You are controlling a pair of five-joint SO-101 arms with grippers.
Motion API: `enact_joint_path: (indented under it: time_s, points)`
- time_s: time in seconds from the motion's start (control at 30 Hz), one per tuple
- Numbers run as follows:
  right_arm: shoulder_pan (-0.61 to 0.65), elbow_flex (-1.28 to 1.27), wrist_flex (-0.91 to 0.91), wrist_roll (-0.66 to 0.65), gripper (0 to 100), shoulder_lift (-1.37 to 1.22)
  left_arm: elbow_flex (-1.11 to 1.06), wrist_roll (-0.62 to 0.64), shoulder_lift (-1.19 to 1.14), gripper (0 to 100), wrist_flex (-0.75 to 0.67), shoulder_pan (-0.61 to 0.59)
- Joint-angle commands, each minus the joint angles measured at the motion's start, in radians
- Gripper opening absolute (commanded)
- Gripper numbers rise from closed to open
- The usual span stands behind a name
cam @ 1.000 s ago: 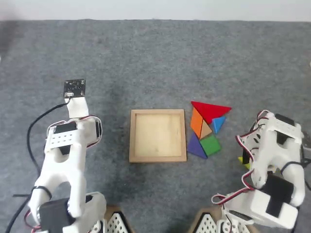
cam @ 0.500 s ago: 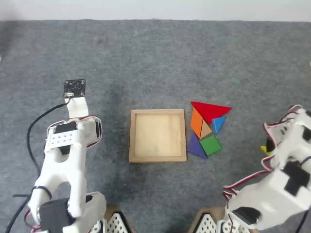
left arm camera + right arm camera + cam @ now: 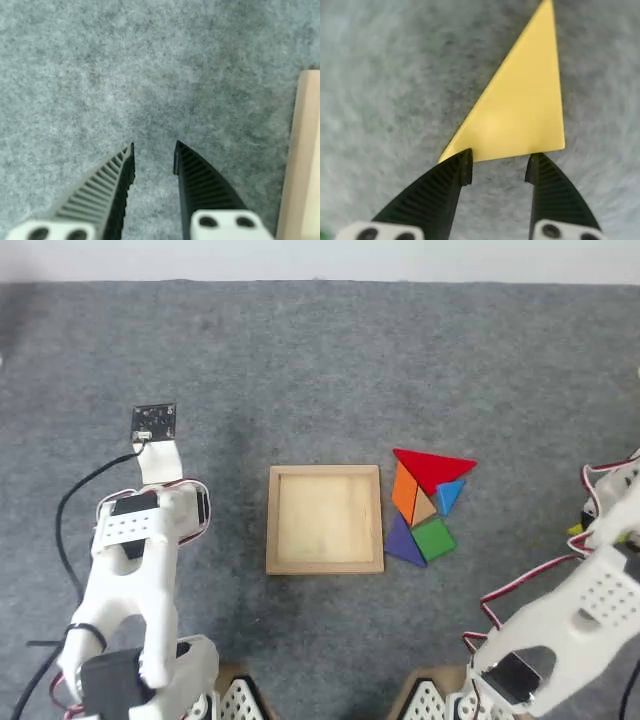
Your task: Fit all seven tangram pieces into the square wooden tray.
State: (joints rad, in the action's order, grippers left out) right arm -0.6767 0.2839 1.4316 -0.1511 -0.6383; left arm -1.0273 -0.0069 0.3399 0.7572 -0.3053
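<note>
One square wooden tray lies near the middle of the grey tabletop, somewhat toward its near edge. Its bare wooden floor shows from rim to rim, and all seven pieces lie outside it.

Six of the pieces are packed edge to edge in one cluster just beside the tray, on the side toward the tabletop's right edge:
- a red triangle at the far end
- an orange parallelogram
- a small tan triangle
- a small blue triangle
- a purple triangle
- a green square at the near end

The seventh, a yellow triangle, lies flat by itself close to the tabletop's right edge, well apart from the cluster. In the high view only a sliver of it peeks out beside the right arm.

There are two arms, each with one gripper. The right gripper is released, its jaws spread above one edge of the yellow triangle and grasping nothing. The left arm stands near the tabletop's left edge. The left gripper is also released and holds nothing; it hangs over bare tabletop, with the tray's rim near it.
</note>
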Motion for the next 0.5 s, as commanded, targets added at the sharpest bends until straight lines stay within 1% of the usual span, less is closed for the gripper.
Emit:
enact_joint_path:
  time_s: [0.0, 0.03, 0.07, 0.23, 0.27, 0.33, 0.37, 0.4, 0.43, 0.47]
  points:
    - [-0.002, 0.221, 0.237, -0.422, 19.1, -0.07, 0.001, -0.008, 0.006, 12, -0.012, 0.005]
    - [-0.004, 0.253, 0.274, -0.483, 19.1, -0.07, -0.005, -0.008, 0.006, 12, -0.015, 0.005]
    - [-0.01, 0.284, 0.297, -0.512, 19.1, -0.068, -0.007, -0.008, 0.006, 12, -0.015, 0.006]
    - [-0.045, 0.387, 0.314, -0.523, 19.1, -0.012, -0.007, -0.009, 0.006, 12, -0.017, 0.011]
    - [-0.042, 0.385, 0.314, -0.549, 19.1, -0.001, -0.007, -0.009, 0.006, 12, -0.017, 0.017]
    - [-0.022, 0.382, 0.325, -0.652, 19.1, 0.007, -0.007, -0.009, 0.006, 12, -0.012, 0.032]
    - [-0.015, 0.384, 0.325, -0.666, 19.2, 0.007, -0.008, -0.009, 0.006, 12, -0.012, 0.037]
    - [-0.012, 0.387, 0.315, -0.628, 19.2, 0.008, -0.008, -0.009, 0.006, 12, -0.012, 0.038]
    - [-0.01, 0.388, 0.297, -0.535, 19.4, 0.01, -0.008, -0.009, 0.006, 12, -0.012, 0.038]
    - [-0.01, 0.388, 0.278, -0.41, 19.9, 0.008, -0.008, -0.011, 0.006, 12, -0.012, 0.038]
